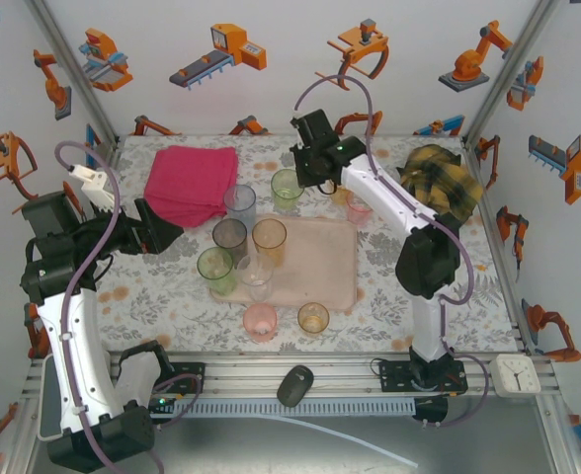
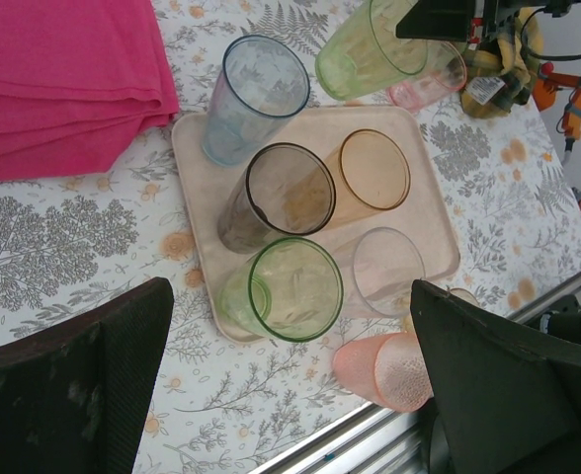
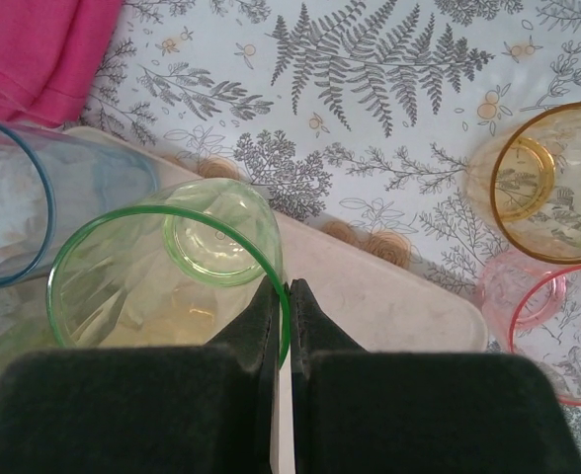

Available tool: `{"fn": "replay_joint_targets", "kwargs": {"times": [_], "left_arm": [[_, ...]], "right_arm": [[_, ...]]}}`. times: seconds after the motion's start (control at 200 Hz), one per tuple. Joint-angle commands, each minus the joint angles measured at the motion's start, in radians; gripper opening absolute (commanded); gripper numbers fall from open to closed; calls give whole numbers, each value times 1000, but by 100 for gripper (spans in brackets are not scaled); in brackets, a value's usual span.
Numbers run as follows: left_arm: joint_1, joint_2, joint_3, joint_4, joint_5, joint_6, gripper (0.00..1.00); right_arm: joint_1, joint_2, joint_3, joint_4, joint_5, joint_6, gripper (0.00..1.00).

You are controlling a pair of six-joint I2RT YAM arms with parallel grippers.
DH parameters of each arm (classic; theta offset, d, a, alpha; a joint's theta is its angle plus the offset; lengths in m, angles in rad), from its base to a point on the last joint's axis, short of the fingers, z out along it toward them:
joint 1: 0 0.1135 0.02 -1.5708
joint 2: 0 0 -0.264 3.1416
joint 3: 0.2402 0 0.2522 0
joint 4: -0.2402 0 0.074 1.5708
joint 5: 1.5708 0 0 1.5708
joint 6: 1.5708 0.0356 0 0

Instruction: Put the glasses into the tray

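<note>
The pale pink tray (image 1: 320,272) lies mid-table and carries a grey (image 1: 229,237), an orange (image 1: 269,240), a green (image 1: 215,267) and a clear glass (image 1: 255,275). My right gripper (image 3: 289,286) is shut on the rim of another green glass (image 3: 172,276), which tilts over the tray's far edge (image 1: 287,188). A pale blue glass (image 1: 239,202) stands beside it at the tray's corner. Behind the tray stand a pink glass (image 3: 557,326) and an orange one (image 3: 552,183). In front are an upturned pink glass (image 1: 261,321) and an orange glass (image 1: 313,317). My left gripper (image 1: 157,229) hovers open left of the tray.
A folded magenta cloth (image 1: 192,183) lies at the back left. A yellow and black plaid cloth (image 1: 439,178) lies at the back right. A dark mouse-shaped object (image 1: 294,385) and a small white clock (image 1: 515,373) sit on the front rail.
</note>
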Motion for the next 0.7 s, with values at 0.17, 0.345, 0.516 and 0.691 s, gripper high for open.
{"fn": "replay_joint_targets", "kwargs": {"times": [0.17,0.345,0.516,0.691], "left_arm": [[6,-16,-19,19,32,-11,97],[6,-16,-23,19,36,-11,97],[6,-12,-26,19,36,-7,97],[7,-6,-27,19,42,-8,97]], "right_arm": [[26,-15,3,-9,35,-23,5],[29,-11,1,-16,46,-24,6],[29,-9,-9,-27,55,-27,6],[29,3,-20,-33,58,-30,7]]}}
